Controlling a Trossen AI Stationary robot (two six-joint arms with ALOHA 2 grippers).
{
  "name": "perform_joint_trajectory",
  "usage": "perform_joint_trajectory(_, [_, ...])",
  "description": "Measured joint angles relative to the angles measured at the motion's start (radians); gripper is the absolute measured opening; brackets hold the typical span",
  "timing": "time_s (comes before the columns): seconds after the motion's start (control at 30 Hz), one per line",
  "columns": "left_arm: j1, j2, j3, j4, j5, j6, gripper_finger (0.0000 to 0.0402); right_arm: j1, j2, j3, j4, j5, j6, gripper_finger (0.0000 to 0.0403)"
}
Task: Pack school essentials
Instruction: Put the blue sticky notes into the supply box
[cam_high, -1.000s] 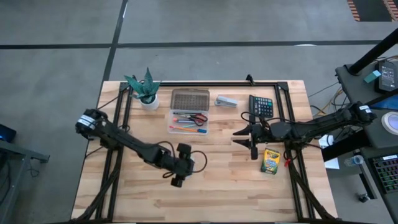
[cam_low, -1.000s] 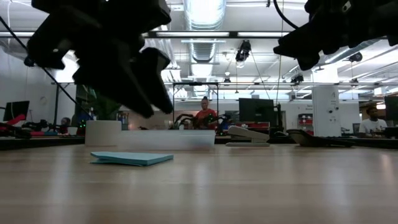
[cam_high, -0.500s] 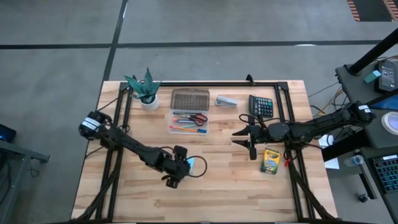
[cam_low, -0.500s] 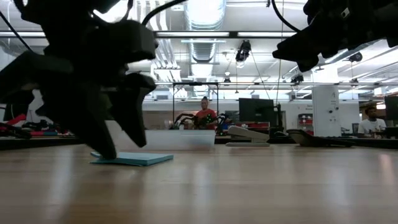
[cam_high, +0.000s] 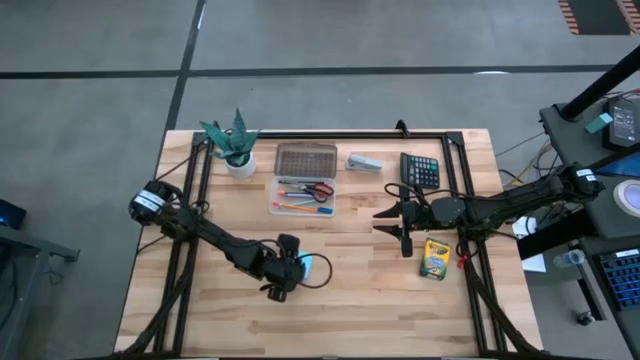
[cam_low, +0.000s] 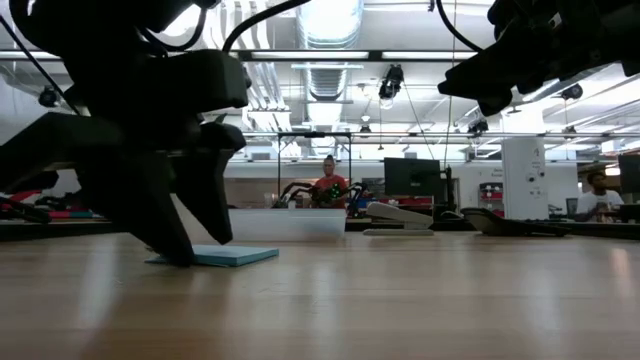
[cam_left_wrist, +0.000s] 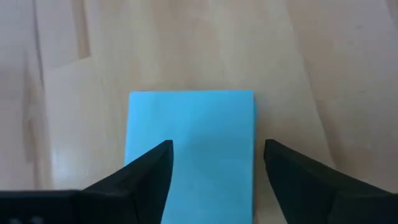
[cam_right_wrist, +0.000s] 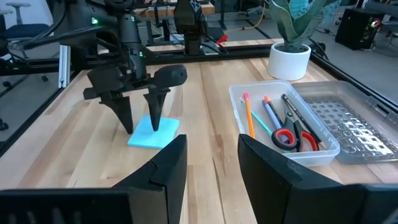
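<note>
**Left end effector straddles the notepad's edge, fingers wide and down at the counter**

The light-blue square notepad lies flat on the wooden counter, toward the near middle and well apart from the clear pencil case that already holds the red-handled scissors and a few pens. It looks thin, light and flexible. Lying flush with the wood, it offers little edge to grip, so a pinch across two opposite edges seems the best hold. A squeeze that is too hard could buckle the sheets, and the smooth wood may let the pad slide rather than lift.

The left end effector is spread wide, one finger over the pad and the other just past its edge, with nothing held. In the low view one fingertip reaches the counter beside the pad.

The right end effector hangs parted and empty just beside the yellow-green crayon box, in front of the black calculator. The grey stapler and a potted plant stand along the far edge.

A second ago the left end effector hung above the counter, short of the pad, which lay clear in the low view. It has since dropped and moved in to bracket one edge of the pad. The right arm has not shifted.
</note>
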Motion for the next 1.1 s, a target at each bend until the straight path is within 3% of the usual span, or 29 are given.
perform_joint_trajectory(0.43, [0.011, 0.002, -0.097, 0.039, -0.032, -0.113, 0.0145, 0.000, 0.000, 0.000, 0.000, 0.000, 0.000, 0.0132])
perform_joint_trajectory(0.77, [0.016, 0.002, -0.140, 0.117, -0.003, -0.127, 0.0010, 0.000, 0.000, 0.000, 0.000, 0.000, 0.000, 0.0132])
perform_joint_trajectory(1.1, [0.017, -0.069, -0.142, 0.157, -0.007, -0.098, 0.0001, 0.000, 0.000, 0.000, 0.000, 0.000, 0.000, 0.0132])
